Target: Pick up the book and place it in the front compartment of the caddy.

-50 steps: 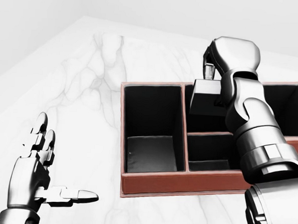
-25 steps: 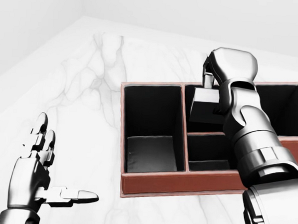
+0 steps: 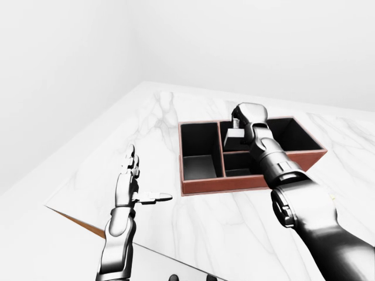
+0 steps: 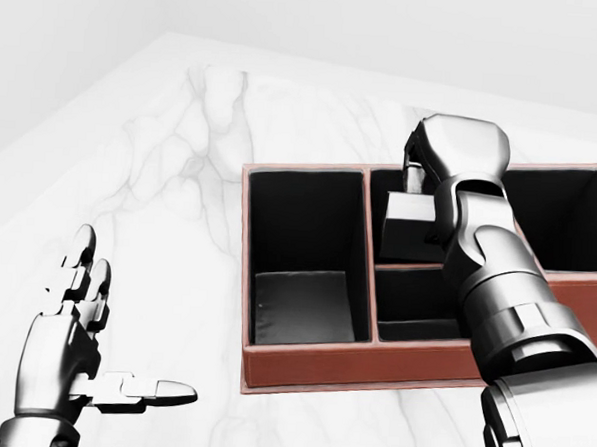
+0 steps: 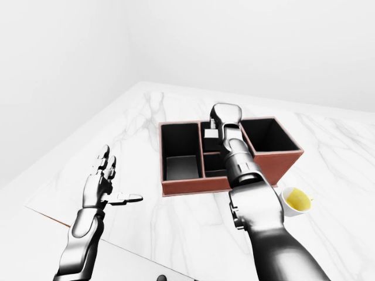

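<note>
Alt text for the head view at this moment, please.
The robot's right hand holds a dark grey book over the middle compartments of a reddish-brown, black-lined caddy on a white marble table. Its left hand hovers open at lower left.

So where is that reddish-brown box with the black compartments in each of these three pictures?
Left-eye view: caddy sits right of centre, at mid-height.
Head view: caddy fills the centre and right, cut off by the right edge.
Right-eye view: caddy lies at the centre, at mid-height.
Shared landmark: the right robot hand reaching into its middle section.
</note>
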### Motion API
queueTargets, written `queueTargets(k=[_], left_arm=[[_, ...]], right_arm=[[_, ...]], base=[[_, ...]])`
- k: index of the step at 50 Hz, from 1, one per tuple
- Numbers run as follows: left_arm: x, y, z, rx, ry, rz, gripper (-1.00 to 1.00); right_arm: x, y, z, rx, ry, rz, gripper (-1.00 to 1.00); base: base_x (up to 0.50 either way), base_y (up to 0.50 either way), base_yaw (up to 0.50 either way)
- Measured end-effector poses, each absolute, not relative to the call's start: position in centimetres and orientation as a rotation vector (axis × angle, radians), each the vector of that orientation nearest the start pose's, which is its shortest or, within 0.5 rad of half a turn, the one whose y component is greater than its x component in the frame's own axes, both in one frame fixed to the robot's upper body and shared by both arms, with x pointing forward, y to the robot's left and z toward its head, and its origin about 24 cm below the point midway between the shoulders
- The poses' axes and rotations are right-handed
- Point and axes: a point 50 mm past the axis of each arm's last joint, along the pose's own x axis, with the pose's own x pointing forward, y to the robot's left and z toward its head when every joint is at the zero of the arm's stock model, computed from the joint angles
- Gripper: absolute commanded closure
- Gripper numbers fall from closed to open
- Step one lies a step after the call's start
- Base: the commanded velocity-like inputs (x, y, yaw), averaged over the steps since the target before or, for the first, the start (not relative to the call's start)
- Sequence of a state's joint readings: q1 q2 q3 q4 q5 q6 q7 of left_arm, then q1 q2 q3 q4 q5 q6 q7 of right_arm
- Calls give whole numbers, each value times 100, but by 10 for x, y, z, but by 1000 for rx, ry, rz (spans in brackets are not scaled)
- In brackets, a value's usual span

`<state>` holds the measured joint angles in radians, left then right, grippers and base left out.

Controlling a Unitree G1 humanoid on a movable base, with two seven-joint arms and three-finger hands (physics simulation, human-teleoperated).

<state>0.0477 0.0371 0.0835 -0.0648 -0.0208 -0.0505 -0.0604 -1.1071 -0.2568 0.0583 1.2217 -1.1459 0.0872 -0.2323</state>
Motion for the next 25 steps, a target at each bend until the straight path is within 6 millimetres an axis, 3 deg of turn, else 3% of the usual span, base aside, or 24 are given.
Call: queueTargets(k=[21, 23, 25], left_arm=[[243, 177, 52, 24, -72, 32, -100], [243, 177, 52, 25, -72, 32, -100], [243, 177, 52, 25, -72, 32, -100]], right_arm=[[419, -170, 150, -1484, -9, -160, 100], [419, -170, 151, -1486, -11, -161, -100], [419, -170, 152, -1493, -17, -164, -100]], base=[[0, 0, 0], [0, 0, 0], [0, 0, 0]])
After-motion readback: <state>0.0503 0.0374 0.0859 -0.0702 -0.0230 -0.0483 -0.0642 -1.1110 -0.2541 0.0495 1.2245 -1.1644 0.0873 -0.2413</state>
